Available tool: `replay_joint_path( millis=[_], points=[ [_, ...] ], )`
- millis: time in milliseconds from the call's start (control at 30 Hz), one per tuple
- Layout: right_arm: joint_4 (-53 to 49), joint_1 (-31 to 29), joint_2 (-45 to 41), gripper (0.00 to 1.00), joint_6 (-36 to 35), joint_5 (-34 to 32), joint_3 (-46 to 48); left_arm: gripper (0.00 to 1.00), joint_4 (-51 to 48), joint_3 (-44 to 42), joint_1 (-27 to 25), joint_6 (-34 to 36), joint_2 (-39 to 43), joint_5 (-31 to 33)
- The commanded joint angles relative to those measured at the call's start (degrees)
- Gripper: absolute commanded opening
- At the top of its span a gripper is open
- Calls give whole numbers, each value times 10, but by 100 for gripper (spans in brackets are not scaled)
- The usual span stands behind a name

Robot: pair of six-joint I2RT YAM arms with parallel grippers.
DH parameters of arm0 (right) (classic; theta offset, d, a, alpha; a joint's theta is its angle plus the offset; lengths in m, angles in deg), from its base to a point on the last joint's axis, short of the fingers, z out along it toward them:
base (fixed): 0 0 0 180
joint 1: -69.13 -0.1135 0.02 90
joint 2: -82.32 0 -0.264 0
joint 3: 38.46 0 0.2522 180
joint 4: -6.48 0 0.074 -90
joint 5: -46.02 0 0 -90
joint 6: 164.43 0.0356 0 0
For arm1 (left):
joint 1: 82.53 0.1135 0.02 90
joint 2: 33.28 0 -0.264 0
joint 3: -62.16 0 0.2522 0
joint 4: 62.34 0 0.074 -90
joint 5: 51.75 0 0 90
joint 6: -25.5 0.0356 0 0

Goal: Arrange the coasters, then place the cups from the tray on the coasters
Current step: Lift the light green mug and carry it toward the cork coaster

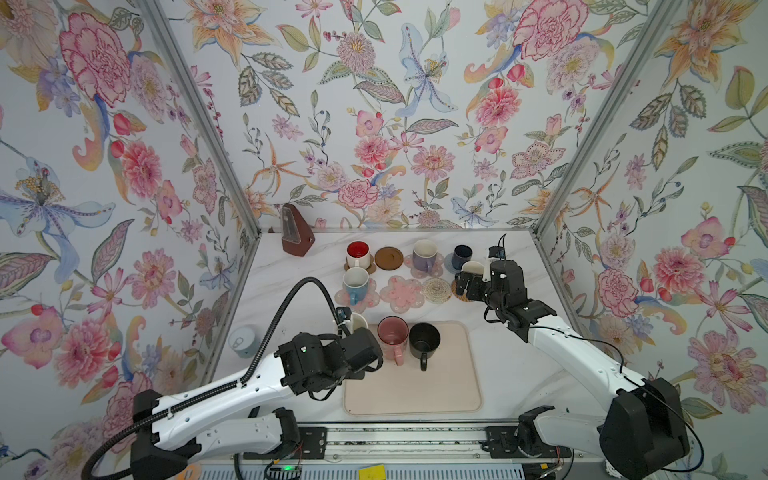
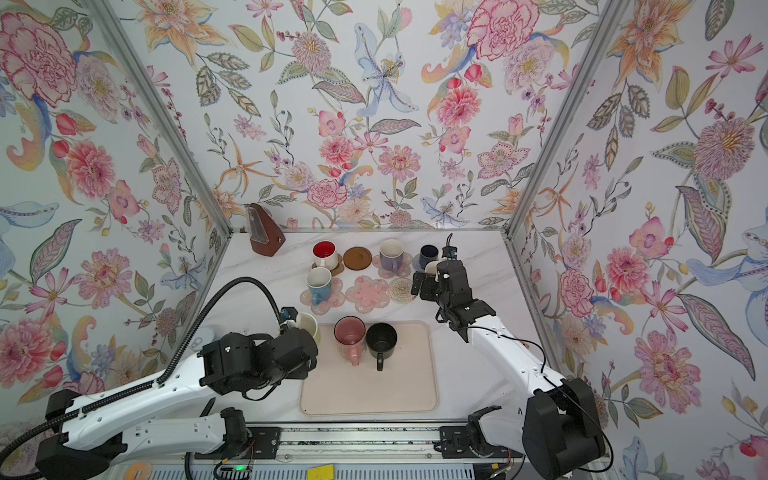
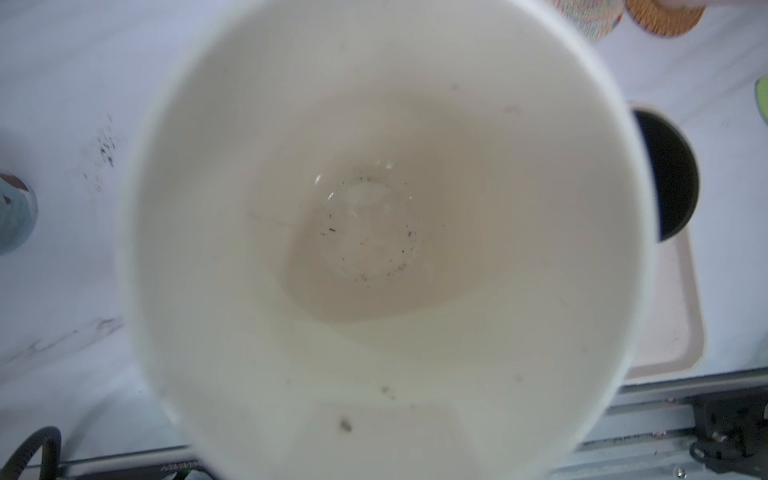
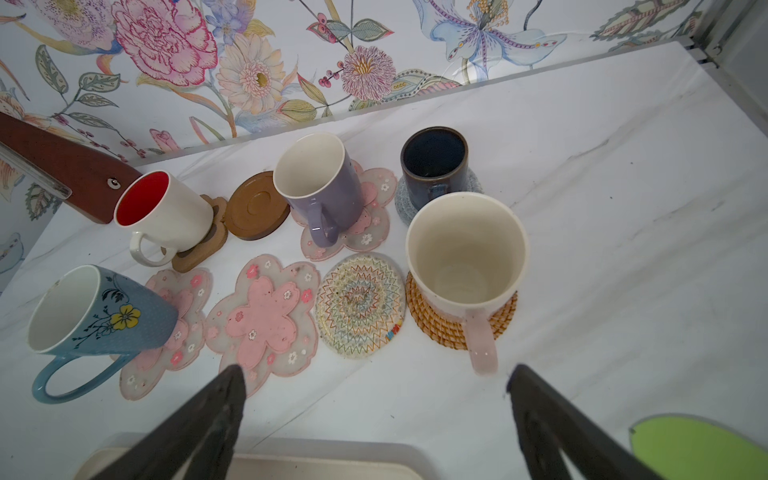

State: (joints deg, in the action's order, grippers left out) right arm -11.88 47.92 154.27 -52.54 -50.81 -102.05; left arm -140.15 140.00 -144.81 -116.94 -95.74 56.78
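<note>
— Logging the left gripper first: what do you get?
— Fingers hidden under the black wrist housing in both top views. It is clamped shut on the light green mug, whose pale outside barely shows. Mug is near the far left corner of the tray; whether its base touches anything, cannot tell.
— Left wrist view?
— Cream interior fills almost the whole frame, blurred, dark specks on its floor. No finger resolved.
— Right gripper?
— Jaws spread wide, nothing between them, just short of the pink handle of the cream mug. That mug stands upright on the tan woven coaster; only the coaster's rim shows round the base. In both top views the arm covers most of both.
— On the tray?
— Pink mug and black mug, touching or nearly so, handles toward the near edge. Near half of the tray is bare.
— Bare coasters?
— Dark brown disc, middle pink flower coaster, white woven coaster.
— Unresolved?
— Bright green shape, cut off at the frame corner in the right wrist view. Not identifiable.
</note>
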Motion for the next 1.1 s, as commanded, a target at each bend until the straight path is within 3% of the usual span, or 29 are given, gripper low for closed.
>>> replay_joint_path(
  millis=[0,167,367,633,1067],
  points=[
    [-9,4,-3,99,1,1,-21,0,56,76,64,187,-39,27],
    [-22,3,-14,99,3,-2,-18,0,171,141,163,297,-115,-43],
    [-58,4,-34,99,2,1,-25,0,248,238,245,355,-245,-139],
    [-93,5,-51,99,-5,-7,-26,0,247,380,286,384,-439,-158],
    [-119,9,-47,99,-17,6,-35,0,213,611,316,387,-650,-173]
  ],
)
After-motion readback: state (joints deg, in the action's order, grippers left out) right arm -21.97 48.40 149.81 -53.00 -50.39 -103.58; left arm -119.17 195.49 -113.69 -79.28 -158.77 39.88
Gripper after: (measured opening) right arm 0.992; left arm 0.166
